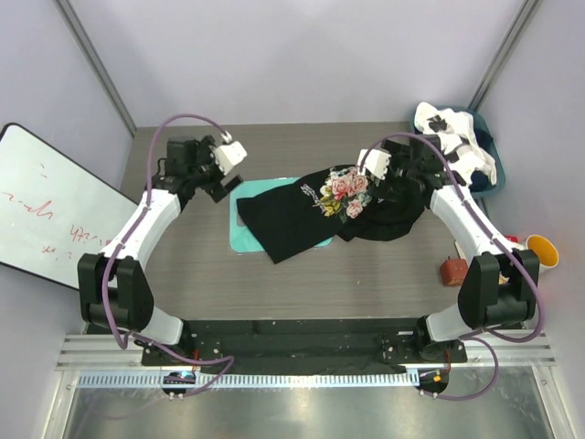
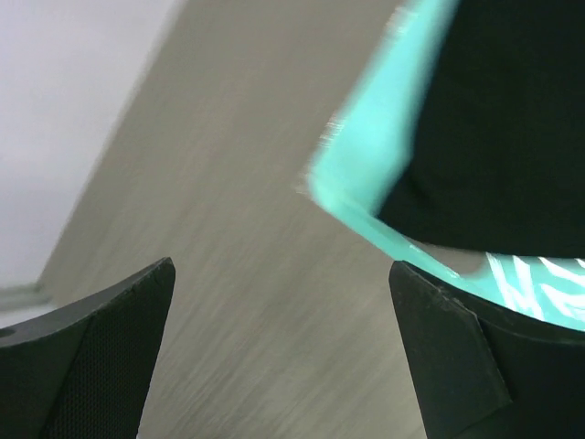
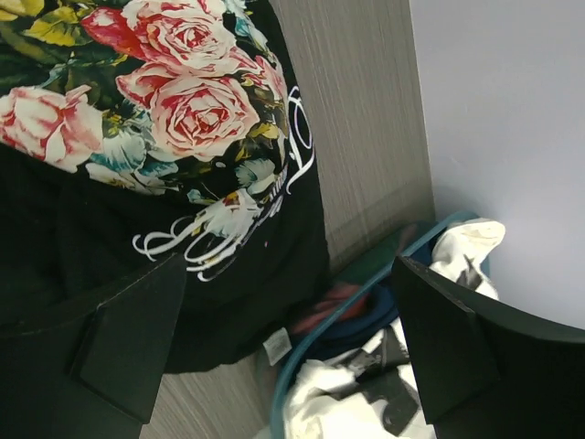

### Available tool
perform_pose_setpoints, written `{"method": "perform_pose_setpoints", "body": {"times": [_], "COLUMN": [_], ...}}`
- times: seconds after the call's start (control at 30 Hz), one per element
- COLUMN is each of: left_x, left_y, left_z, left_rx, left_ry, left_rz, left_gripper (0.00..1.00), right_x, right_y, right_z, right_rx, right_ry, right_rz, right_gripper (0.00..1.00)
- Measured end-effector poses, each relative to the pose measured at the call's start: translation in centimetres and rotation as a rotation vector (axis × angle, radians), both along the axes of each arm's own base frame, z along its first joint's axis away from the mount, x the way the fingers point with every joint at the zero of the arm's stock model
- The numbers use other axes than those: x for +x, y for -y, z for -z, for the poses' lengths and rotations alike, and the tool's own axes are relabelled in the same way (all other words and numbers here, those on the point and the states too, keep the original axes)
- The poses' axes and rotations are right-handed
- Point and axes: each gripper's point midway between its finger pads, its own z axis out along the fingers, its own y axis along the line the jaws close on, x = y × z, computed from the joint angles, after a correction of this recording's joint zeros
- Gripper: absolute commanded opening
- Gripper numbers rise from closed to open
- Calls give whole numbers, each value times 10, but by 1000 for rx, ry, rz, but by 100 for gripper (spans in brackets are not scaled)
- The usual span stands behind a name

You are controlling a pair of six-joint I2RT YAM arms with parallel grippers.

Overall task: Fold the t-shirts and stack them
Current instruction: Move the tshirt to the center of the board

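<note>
The black t-shirt with its pink-rose print lies crumpled over the teal board in the middle of the table. It fills the upper left of the right wrist view. The white t-shirt with black patches lies heaped in the blue basket at the back right, and shows in the right wrist view. My left gripper is open and empty, above bare table by the board's left corner. My right gripper is open and empty, above the shirt's right edge, beside the basket.
A whiteboard leans at the left wall. A small brown block and an orange cup sit at the right edge. The basket rim holds other dark blue and red cloth.
</note>
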Motion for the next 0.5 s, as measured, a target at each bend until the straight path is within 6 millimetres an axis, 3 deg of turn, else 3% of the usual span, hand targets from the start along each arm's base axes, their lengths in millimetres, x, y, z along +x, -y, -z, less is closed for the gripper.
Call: {"method": "perform_pose_setpoints", "body": {"times": [0.2,0.27,0.37,0.5], "left_x": [-59,-78,-99,-111], "left_y": [61,76,92,103], "left_z": [47,60,79,103], "left_rx": [101,114,129,155], "left_ry": [-199,-257,-339,-419], "left_rz": [372,470,589,672], "left_gripper": [100,100,100,100], "right_x": [1,-5,-19,-43], "right_y": [-2,-3,-7,-8], "right_z": [-37,-40,-29,15], "right_rx": [-59,-81,-106,-115], "right_ry": [22,-15,-125,-292], "right_rz": [-80,-117,-197,-244], "right_gripper": [100,99,97,95]}}
